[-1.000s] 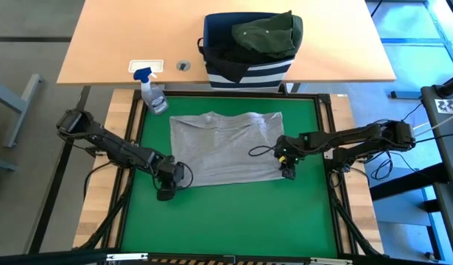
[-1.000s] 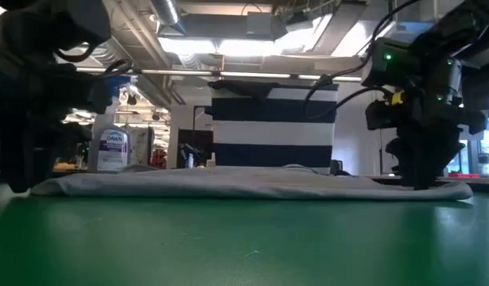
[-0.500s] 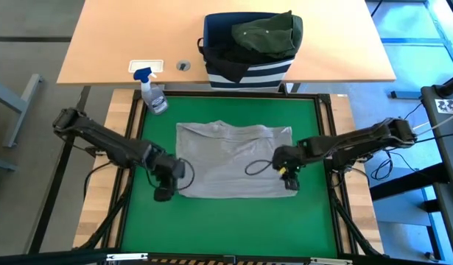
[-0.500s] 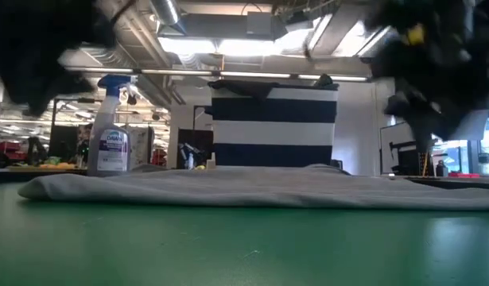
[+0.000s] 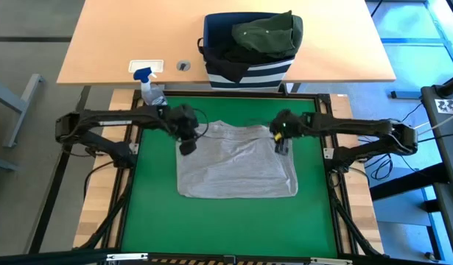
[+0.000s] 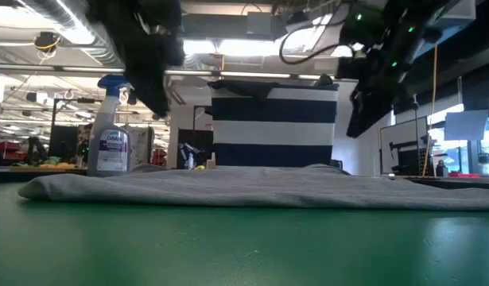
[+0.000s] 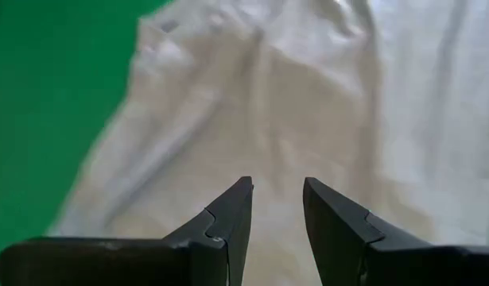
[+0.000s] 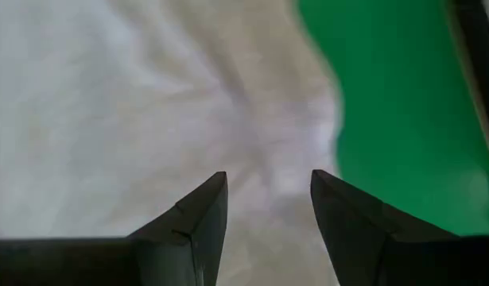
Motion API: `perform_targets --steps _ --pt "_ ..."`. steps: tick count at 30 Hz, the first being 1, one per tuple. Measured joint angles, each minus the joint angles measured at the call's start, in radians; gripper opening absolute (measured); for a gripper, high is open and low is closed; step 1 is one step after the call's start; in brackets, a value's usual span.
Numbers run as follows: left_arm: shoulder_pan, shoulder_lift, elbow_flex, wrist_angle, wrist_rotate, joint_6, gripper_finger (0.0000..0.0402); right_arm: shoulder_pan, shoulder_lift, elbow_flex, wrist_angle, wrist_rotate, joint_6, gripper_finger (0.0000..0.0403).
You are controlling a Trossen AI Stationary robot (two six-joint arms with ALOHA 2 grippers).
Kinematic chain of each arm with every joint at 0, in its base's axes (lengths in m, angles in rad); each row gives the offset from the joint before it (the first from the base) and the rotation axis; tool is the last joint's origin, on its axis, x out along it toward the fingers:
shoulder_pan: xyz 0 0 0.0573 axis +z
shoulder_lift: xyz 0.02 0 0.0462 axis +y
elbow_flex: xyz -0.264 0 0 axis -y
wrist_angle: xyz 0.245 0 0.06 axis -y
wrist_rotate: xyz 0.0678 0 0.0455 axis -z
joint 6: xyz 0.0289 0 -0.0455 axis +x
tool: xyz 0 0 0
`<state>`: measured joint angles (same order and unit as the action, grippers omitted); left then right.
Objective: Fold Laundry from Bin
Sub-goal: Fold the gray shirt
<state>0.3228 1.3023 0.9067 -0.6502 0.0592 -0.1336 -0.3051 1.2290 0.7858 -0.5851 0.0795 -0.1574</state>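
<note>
1. We see a light grey soft cloth garment [image 5: 237, 162] lying flat on the green table mat [image 5: 152, 213], roughly mid-mat, wrinkled toward its far edge.
2. Left gripper [image 5: 188, 146] hangs over the garment's far left corner; in the left wrist view its fingers [image 7: 228, 218] stand slightly apart with nothing between them, cloth below.
3. Right gripper [image 5: 282, 146] hangs over the garment's far right corner; in the right wrist view its fingers [image 8: 200, 214] are spread, holding nothing.
4. The low view shows both grippers raised clear of the cloth.
5. Navy fabric bin with white stripes [image 5: 248, 73] sits on the tan wooden desk [image 5: 108, 44] beyond the mat, a dark olive green garment [image 5: 267, 33] heaped on top.
6. Clear spray bottle with blue nozzle [image 5: 151, 90] stands by the mat's far left corner.
</note>
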Motion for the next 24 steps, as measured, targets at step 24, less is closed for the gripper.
perform_targets --steps 24 --pt "0.165 0.371 -0.044 0.257 -0.045 0.624 0.0110 -0.180 0.006 -0.225 0.281 -0.108 0.038 0.0182"
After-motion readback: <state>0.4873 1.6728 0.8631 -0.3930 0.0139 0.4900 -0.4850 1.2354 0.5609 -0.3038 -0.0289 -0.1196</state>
